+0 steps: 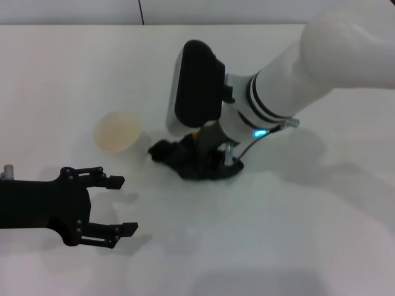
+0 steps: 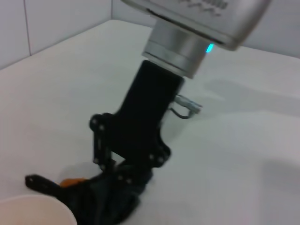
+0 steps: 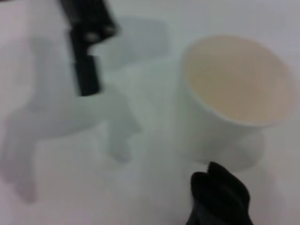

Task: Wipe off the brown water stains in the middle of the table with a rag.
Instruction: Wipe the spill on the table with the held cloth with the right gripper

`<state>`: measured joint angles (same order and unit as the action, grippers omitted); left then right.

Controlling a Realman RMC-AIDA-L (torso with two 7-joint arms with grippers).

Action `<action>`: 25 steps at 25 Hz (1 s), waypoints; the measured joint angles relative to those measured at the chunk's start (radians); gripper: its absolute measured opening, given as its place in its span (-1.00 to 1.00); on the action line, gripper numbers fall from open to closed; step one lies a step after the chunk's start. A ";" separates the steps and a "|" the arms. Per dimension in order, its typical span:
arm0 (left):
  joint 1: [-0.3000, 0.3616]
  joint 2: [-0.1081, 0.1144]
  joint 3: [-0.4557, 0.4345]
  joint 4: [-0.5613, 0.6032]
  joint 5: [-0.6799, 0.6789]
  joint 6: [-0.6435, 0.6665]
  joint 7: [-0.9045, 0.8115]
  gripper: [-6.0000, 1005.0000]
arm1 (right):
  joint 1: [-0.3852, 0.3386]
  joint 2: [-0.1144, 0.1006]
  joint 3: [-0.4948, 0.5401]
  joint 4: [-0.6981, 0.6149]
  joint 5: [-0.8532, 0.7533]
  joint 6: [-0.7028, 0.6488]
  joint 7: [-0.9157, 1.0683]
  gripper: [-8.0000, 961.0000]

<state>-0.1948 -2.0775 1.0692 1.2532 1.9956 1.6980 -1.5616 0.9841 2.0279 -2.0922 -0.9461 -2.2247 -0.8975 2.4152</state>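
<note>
Right gripper (image 1: 207, 161) presses rag (image 1: 185, 160) on table (image 1: 321, 222), center frame; grip state unclear.
Left gripper (image 1: 121, 205) spread wide, lower left; cup (image 1: 117, 131) beside rag; brown stain (image 2: 72, 181) peeks out.

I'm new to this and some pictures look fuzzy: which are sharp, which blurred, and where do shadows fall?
Head view: fairly sharp; the open left pincer casts a soft shadow on the table. Left wrist view: slightly soft; right pincer pressing on the rag, an orange trace of the stain beside it. Right wrist view: plainly blurred; the cup and pale shadows are smeared.
</note>
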 joint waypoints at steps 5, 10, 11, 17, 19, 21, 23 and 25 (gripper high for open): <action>-0.001 -0.001 0.000 0.000 0.000 0.000 0.000 0.76 | 0.041 0.000 -0.003 0.094 -0.004 0.078 -0.001 -0.82; -0.008 -0.001 0.000 0.000 0.000 -0.001 0.000 0.76 | 0.051 0.000 0.002 0.138 -0.009 0.141 -0.001 -0.82; -0.009 -0.001 0.000 0.000 0.000 -0.001 0.000 0.76 | 0.052 0.000 0.002 0.142 -0.009 0.147 -0.002 -0.82; -0.017 -0.001 0.001 -0.001 0.000 -0.002 -0.001 0.76 | 0.038 0.000 -0.019 0.081 0.003 0.081 -0.020 -0.82; -0.019 -0.001 0.001 -0.002 0.000 -0.002 -0.002 0.76 | 0.025 0.000 -0.025 0.045 0.004 0.049 -0.021 -0.82; -0.020 -0.001 0.002 -0.002 0.000 -0.003 -0.001 0.76 | 0.008 0.000 -0.027 0.004 0.004 0.010 -0.022 -0.82; -0.022 -0.001 0.002 -0.002 0.000 -0.003 -0.002 0.76 | -0.006 0.000 -0.030 -0.026 0.006 -0.012 -0.024 -0.82; -0.023 -0.001 0.002 -0.002 0.000 -0.003 -0.002 0.76 | -0.018 0.000 -0.037 -0.045 0.014 -0.022 -0.026 -0.82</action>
<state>-0.2180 -2.0786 1.0707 1.2514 1.9957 1.6949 -1.5632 0.9663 2.0278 -2.1288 -0.9910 -2.2105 -0.9194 2.3895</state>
